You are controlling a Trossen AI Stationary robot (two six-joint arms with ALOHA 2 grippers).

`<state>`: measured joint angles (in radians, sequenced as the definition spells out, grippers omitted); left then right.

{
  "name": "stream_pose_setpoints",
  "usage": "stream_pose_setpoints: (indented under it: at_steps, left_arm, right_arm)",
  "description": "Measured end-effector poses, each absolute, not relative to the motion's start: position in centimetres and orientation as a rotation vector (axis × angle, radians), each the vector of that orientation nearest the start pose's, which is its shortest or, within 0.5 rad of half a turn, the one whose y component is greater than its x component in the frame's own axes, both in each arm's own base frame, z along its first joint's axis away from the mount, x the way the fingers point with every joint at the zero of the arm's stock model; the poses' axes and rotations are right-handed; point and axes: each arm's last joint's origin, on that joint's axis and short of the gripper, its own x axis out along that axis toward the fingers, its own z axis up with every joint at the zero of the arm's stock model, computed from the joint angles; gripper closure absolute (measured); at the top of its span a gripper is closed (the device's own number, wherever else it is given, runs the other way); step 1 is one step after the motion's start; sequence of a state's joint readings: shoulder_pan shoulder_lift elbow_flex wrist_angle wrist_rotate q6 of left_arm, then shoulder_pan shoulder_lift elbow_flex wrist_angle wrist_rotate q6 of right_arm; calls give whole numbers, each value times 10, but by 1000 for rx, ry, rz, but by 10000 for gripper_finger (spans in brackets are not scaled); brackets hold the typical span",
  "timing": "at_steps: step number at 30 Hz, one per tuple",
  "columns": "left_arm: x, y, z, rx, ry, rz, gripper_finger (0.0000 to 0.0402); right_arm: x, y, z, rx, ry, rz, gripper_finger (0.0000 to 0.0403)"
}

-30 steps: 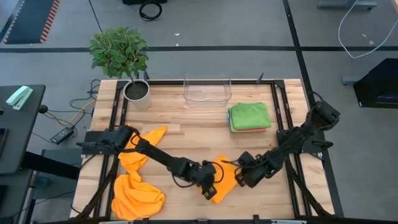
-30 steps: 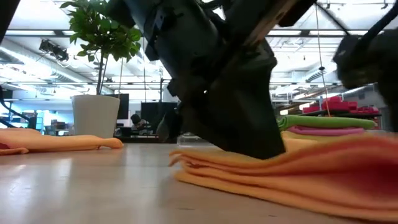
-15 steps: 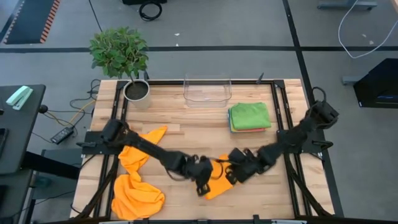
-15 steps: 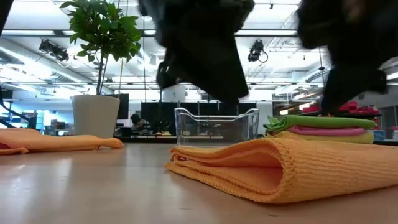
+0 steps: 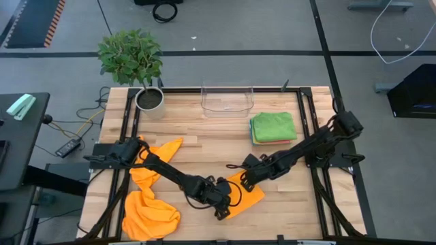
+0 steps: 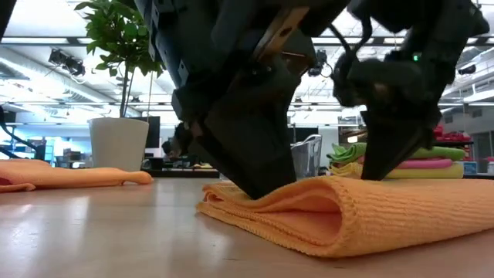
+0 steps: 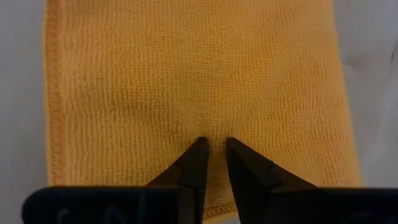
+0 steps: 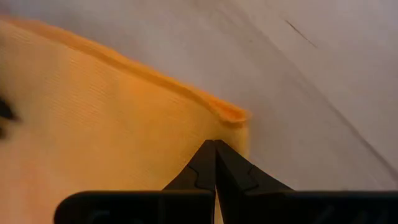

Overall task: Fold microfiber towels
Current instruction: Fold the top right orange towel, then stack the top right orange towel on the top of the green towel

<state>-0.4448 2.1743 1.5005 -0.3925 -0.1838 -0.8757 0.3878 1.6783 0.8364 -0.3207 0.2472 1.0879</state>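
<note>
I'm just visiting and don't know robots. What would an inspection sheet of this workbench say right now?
Surface: wooden table, dark frame.
Job's things: folded orange towel under both grippers; two loose orange towels at the left; folded stack, green on top.
Clutter: clear bin, potted plant.
Grippers: left gripper slightly open, tips on the towel; right gripper shut at its corner.
Cables: cords on the floor left of the table.
Surroundings: grey floor; open workshop beyond.

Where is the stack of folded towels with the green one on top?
In the high view, the folded stack sits toward the table's back right, just beside the clear plastic bin and beyond the right arm.
</note>
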Motion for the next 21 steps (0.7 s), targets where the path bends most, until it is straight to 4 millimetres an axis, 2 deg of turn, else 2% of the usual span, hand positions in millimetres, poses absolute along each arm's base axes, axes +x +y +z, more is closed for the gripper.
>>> stream_pose_setpoints:
  at_steps: [3,8,11,15,21]
  left_arm:
    - [402,-178,134,-372,1069,207,335]
    - [394,-148,145,-232,1196,231,336]
    - [391,-136,167,-222,1181,223,332]
    - [383,-134,200,-283,1112,245,324]
    - [367,-135,214,-371,1124,367,282]
  right_arm:
    - [270,105,127,638,1037,-514,395]
    - [259,118,125,711,1018,-562,395]
    - [253,129,129,725,1023,-559,395]
    - [252,141,144,755,938,-532,395]
    - [239,159,151,846,845,-566,378]
